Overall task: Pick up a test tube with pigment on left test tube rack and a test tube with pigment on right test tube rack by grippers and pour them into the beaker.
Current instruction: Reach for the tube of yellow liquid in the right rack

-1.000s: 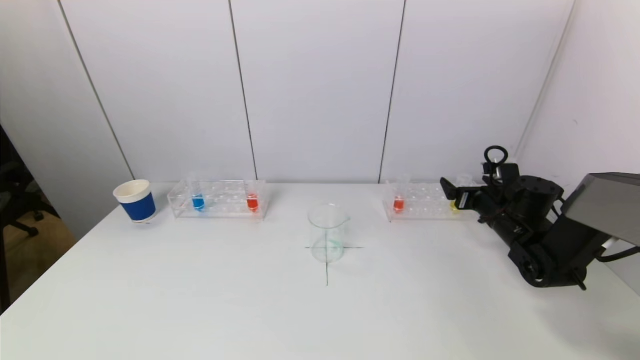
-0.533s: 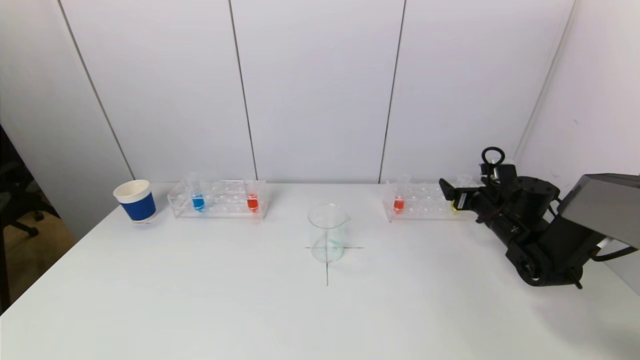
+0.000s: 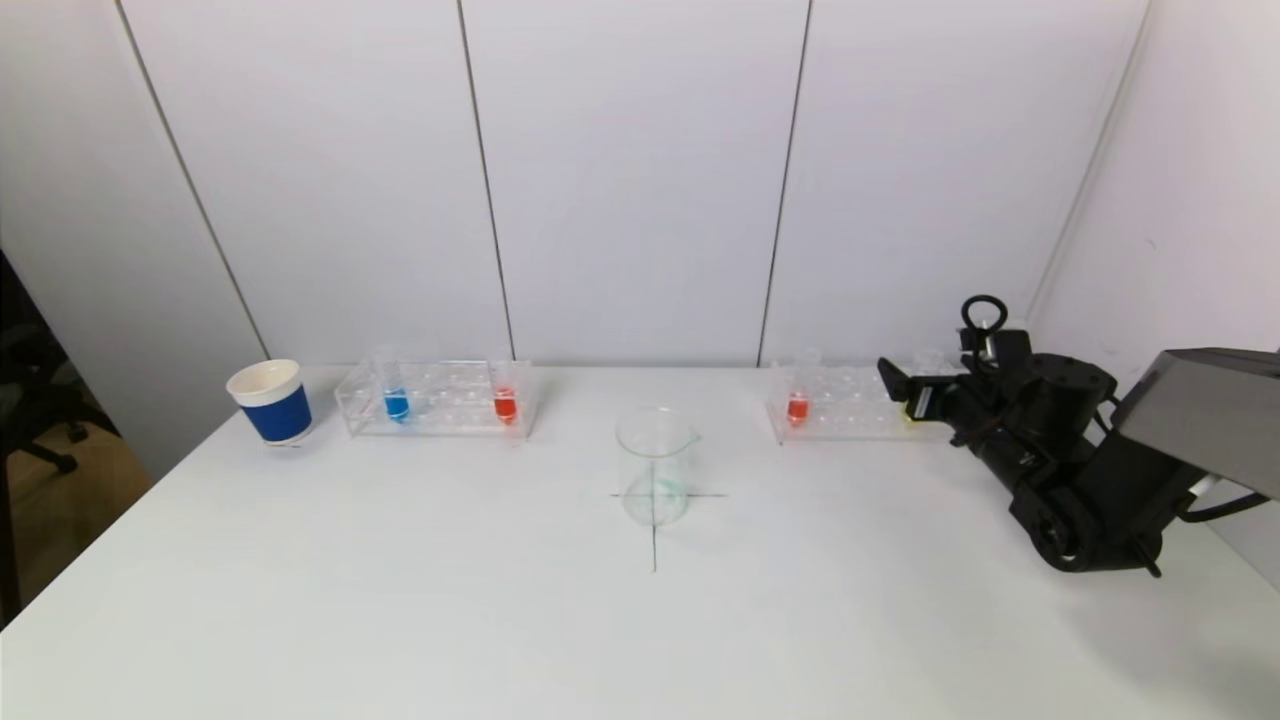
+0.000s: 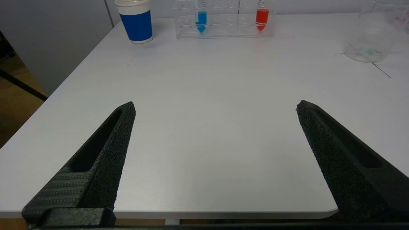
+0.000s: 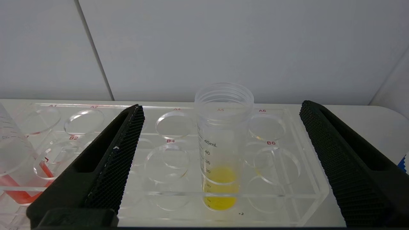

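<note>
tube [image 5: 223, 140], clear, upright, yellow pigment low

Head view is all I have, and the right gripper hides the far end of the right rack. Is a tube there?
Observer: Yes. The right wrist view shows a yellow-pigment tube standing upright in the right rack, lined up between the open fingers of the right gripper, untouched.
Operator: I can't see the left gripper at all. Where is it?
Observer: The left gripper is open and empty over the near edge of the table, facing the left rack, which holds a blue tube and a red tube.
</note>
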